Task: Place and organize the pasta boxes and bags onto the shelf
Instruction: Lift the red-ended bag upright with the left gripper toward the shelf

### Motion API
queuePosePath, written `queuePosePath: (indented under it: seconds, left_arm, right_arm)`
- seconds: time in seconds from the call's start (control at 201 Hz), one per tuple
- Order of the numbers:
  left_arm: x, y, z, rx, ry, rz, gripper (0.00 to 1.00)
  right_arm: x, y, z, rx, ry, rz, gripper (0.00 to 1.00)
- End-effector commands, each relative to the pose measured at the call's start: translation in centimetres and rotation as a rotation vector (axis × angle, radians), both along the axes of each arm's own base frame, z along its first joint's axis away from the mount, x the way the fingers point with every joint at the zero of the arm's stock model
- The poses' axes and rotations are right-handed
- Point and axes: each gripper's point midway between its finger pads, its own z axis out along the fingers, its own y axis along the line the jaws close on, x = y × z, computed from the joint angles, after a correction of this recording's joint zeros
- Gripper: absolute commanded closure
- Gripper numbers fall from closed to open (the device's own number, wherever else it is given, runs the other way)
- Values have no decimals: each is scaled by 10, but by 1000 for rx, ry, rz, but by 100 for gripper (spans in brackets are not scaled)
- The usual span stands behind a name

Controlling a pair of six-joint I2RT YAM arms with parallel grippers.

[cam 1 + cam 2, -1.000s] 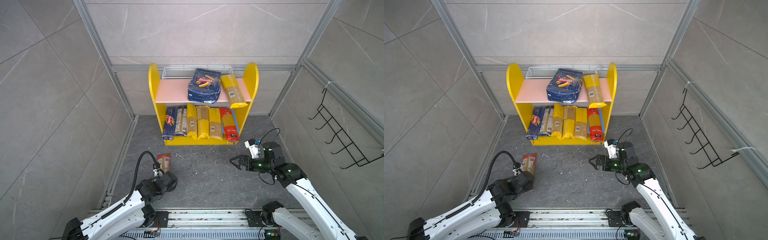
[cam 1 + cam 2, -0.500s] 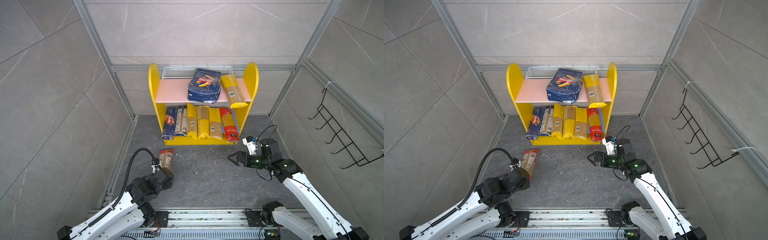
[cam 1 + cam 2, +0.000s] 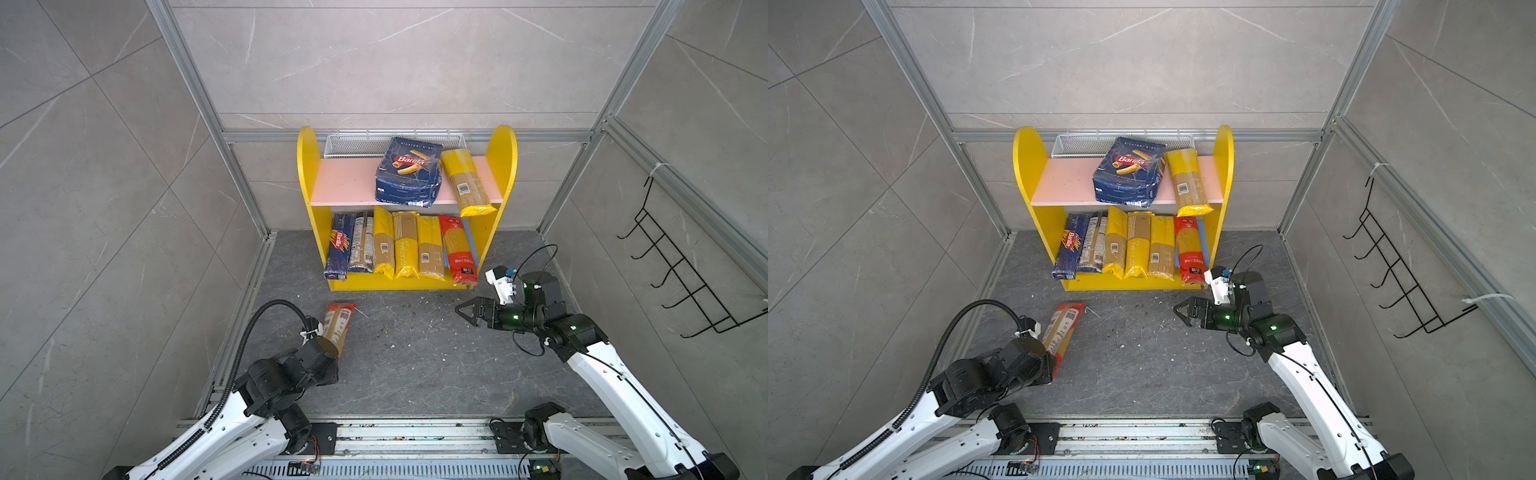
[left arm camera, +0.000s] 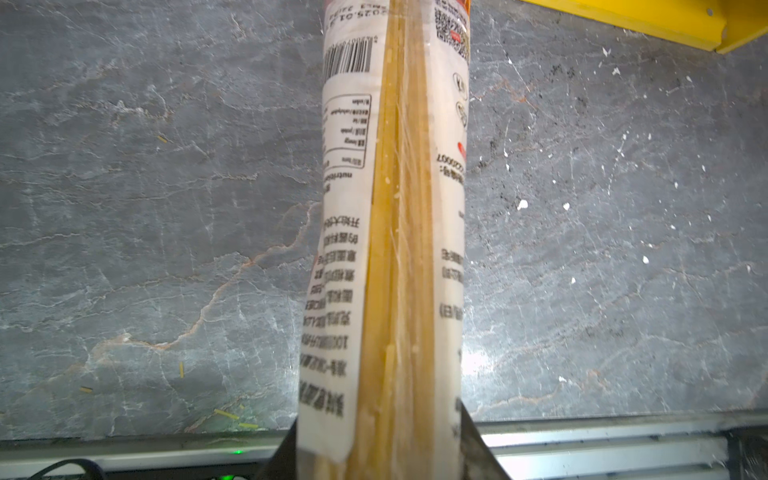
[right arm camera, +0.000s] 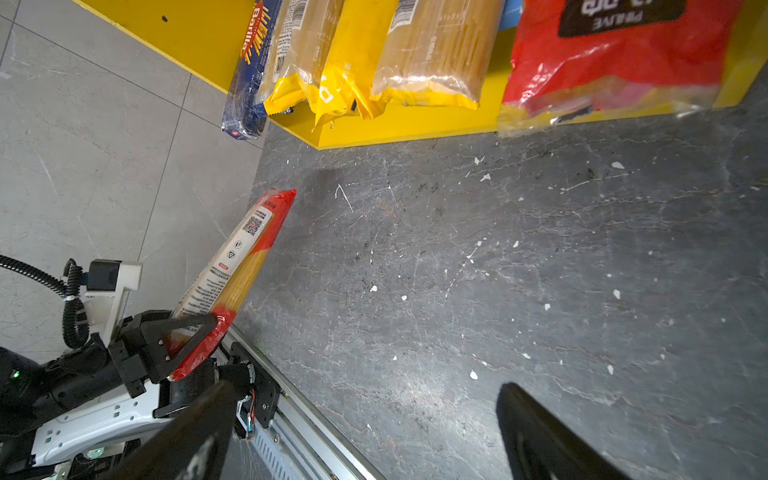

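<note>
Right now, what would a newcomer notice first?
The red-ended spaghetti bag, clamped at one end in the left gripper and angled up off the floor before the shelf. Six packs line its lower board; a blue Barilla pack and a yellow bag lie on the pink top board. The right gripper hangs open.

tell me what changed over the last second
The left hand, shut on the red-ended spaghetti bag, has lifted it higher. The right hand, open and empty, has eased a little toward the shelf. The eight packs on the shelf stayed put.
</note>
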Motion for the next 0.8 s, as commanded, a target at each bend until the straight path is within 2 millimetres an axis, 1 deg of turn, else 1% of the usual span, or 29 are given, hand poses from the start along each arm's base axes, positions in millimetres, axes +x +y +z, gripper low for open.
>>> queuePosePath:
  seconds: [0.0,0.309,0.657,0.797]
  left_arm:
    - [16,-14,51,-112,-159,-36,100]
    - [12,-22,79,-158,-203,-112,100]
    - [8,-22,112,-201,-258,-153,100]
    - [8,-22,125,-200,-277,-163,100]
  right_arm:
    - [0,5,17,26,-29,11,0]
    - [0,2,31,21,-55,4,0]
    - [2,4,50,40,-88,7,1]
    - [4,8,55,53,-87,17,1]
